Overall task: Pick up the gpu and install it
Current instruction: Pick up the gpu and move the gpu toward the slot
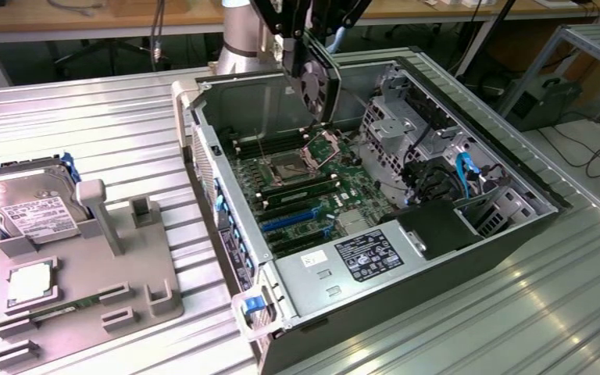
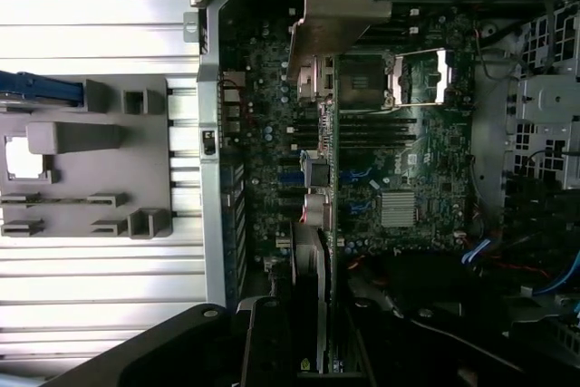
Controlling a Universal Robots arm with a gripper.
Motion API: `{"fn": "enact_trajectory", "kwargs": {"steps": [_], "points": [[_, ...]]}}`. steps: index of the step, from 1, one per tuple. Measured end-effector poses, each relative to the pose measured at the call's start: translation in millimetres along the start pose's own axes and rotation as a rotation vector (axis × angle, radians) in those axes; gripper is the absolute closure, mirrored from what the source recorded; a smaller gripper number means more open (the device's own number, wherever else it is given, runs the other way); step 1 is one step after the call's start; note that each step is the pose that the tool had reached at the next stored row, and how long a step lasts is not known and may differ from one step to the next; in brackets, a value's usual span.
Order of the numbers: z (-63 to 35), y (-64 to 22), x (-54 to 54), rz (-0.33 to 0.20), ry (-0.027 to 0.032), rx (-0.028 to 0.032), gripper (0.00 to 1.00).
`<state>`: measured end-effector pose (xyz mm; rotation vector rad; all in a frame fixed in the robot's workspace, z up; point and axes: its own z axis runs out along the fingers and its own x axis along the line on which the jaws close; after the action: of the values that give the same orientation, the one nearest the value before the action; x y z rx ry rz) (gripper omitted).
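Observation:
The gpu (image 1: 317,78) hangs in the air above the open computer case (image 1: 508,234), over the far end of the motherboard (image 1: 311,183). It stands on edge, black cooler face and silver edge showing. My gripper (image 1: 305,56) is shut on its upper part. In the wrist view the gpu (image 2: 328,188) appears edge-on, with its silver metal bracket (image 2: 332,15) at the far end, and it lies over the motherboard (image 2: 399,160). The gripper (image 2: 313,351) clamps the card's near end. Blue expansion slots (image 1: 290,220) lie on the board below and nearer than the card.
A grey fixture plate (image 1: 81,297) lies at the exterior view's left and carries a silver hard drive (image 1: 29,207), a processor (image 1: 31,285) and a RAM stick (image 1: 66,307). Inside the case are the power supply (image 1: 368,254), drive cages (image 1: 405,125) and blue cables (image 1: 465,176).

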<state>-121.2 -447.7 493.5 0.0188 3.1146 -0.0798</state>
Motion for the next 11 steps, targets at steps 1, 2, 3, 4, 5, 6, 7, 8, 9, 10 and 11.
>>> {"fn": "enact_trajectory", "kwargs": {"steps": [1, 2, 3, 4, 5, 6, 7, 8, 9, 10, 11], "points": [[0.2, 0.0, -1.5, 0.000, 0.0000, 0.0000, 0.73], [0.3, 0.1, -3.0, 0.000, 0.0000, 0.0001, 0.73], [0.4, 0.1, -4.3, 0.000, 0.0000, 0.0001, 0.73], [0.5, 0.1, -5.6, 0.000, 0.0000, 0.0001, 0.73], [0.7, 0.1, -7.0, 0.000, 0.0000, 0.0000, 0.73], [0.8, 0.1, -8.3, 0.000, 0.0000, 0.0000, 0.73], [1.0, 0.2, -9.7, 0.000, 0.0000, 0.0000, 0.73], [1.1, 0.2, -11.1, 0.000, 0.0000, 0.0000, 0.73], [1.2, 0.2, -12.4, 0.000, 0.0000, 0.0000, 0.73], [1.3, 0.2, -13.8, 0.000, 0.0001, 0.0001, 0.73], [1.5, 0.3, -15.4, 0.000, 0.0000, 0.0000, 0.73]]}}
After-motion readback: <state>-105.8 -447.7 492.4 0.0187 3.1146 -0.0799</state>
